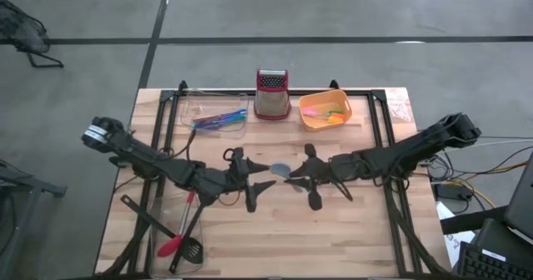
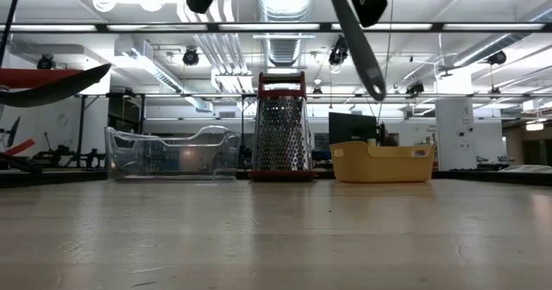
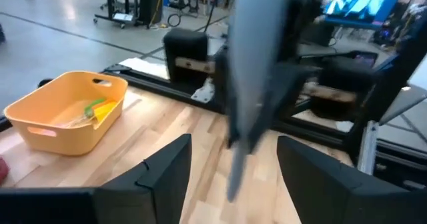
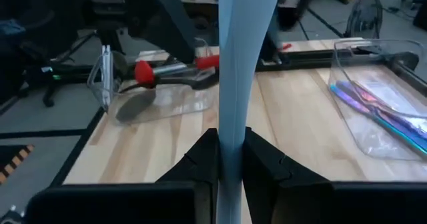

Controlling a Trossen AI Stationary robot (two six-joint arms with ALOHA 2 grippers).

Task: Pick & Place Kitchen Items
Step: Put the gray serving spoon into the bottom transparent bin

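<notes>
Right gripper: its 2 jaws are pressed tight on the grey spatula, which stands roughly upright across them, up off the table.

Left gripper: jaws part open with the spatula between them, not touching either finger.

Grey spatula: in the air over the middle of the table, between the 2 grippers, in the high view a pale patch where they face each other.

Handling: likely light, with a flexible blade and a stiffer handle; smooth, so it could twist or slip in a narrow pinch. Best held on the handle, near its middle, flat faces against the pads.

Next move, as a judgement: this looks like a hand-over; the left jaws would need to close on the free end before the right ones let go.

Other items: red spoon and black slotted spoon lie in the clear tray well behind the left jaws.
</notes>
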